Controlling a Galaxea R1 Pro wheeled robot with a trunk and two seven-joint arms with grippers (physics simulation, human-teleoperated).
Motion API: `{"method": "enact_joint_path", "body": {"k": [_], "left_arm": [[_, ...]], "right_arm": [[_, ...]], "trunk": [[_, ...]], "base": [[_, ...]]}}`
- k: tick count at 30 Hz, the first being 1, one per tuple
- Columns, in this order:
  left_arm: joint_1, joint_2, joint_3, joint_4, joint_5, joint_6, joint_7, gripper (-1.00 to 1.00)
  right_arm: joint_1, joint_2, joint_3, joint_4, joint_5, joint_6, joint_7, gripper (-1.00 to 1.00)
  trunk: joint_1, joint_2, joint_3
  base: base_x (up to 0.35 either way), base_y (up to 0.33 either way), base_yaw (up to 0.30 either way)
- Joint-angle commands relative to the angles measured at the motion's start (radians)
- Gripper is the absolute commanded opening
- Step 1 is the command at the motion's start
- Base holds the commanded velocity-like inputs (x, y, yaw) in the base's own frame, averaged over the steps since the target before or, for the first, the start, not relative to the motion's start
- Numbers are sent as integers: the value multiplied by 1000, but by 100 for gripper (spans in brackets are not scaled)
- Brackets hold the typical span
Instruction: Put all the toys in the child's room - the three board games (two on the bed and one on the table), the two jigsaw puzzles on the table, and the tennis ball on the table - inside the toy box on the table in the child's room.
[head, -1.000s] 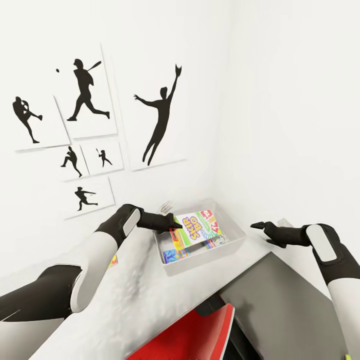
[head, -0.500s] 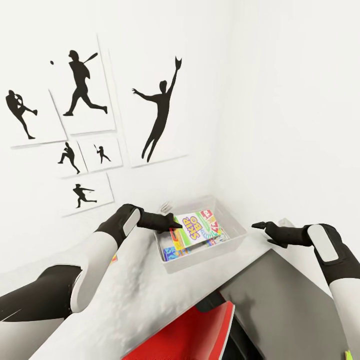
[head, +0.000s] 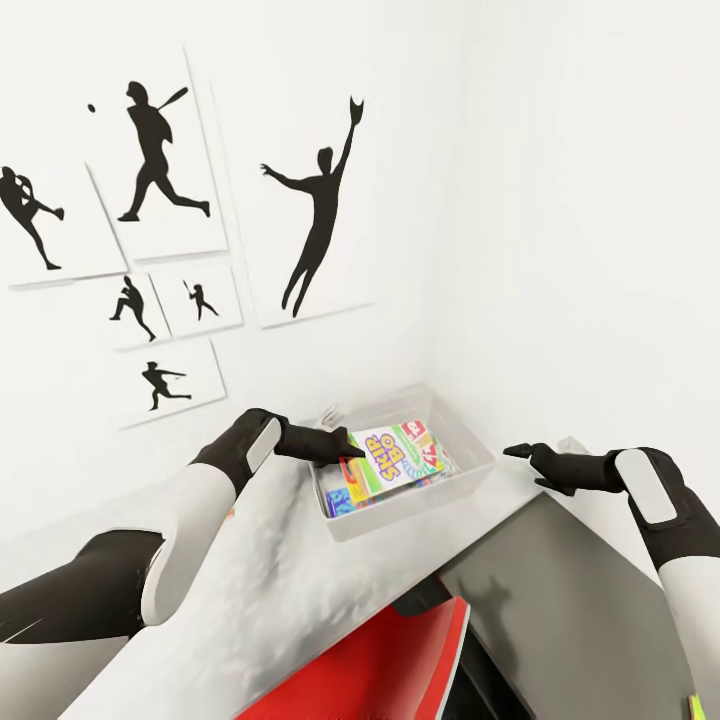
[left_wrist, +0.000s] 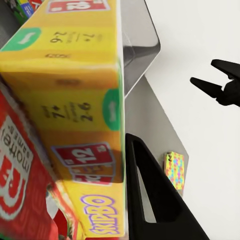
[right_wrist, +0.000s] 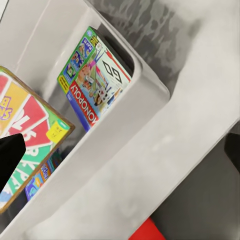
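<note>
Holding a yellow Skip-Bo game box (head: 392, 452) over the toy box (head: 470, 478), the left gripper (head: 340, 447) has its jaws closed on the box's near-left end, and the game sits tilted, partly inside the bin and resting across what lies beneath it. The toy box stands at the far right corner of the surface (head: 260, 580), close to the white walls. Inside it, the right wrist view shows a Monopoly game box (right_wrist: 92, 80) lying face up in one corner of the bin, and the left wrist view shows a red printed box (left_wrist: 22, 175) pressed beside the yellow one, so two games look to be already in and the third is about to be let go. Off to the right, the right gripper (head: 528, 455) hangs past the edge of the surface with its jaws apart and empty. One jigsaw puzzle (left_wrist: 174, 169) lies flat on the surface outside the bin, still to be collected; a scrap of colour by the left forearm may be the second. Whether the tennis ball is already in the bin cannot be told.
</note>
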Motion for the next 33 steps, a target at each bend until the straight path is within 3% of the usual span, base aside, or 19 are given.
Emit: {"method": "enact_joint_path", "body": {"k": [1,9,24,33], "left_arm": [[-1,0,-3,0,8,6,2,-100],[-1,-1,-11,-11,8,1,3,-100],[-1,-1,-14,-66,8,-66,-5,-100],[-1,-1,-57,-66,9,-66,-7,-100]], "right_arm": [[-1,0,-1,0,0,5,0,100],[0,0,-3,0,0,5,2,100],[1,0,-3,0,0,5,2,100],[1,0,-2,0,0,5,2,100]], "trunk": [[1,-2,-4],[1,-2,-17],[1,-2,-41],[1,-2,-56]], "base": [[0,0,0],[0,0,0],[0,0,0],[0,0,0]]}}
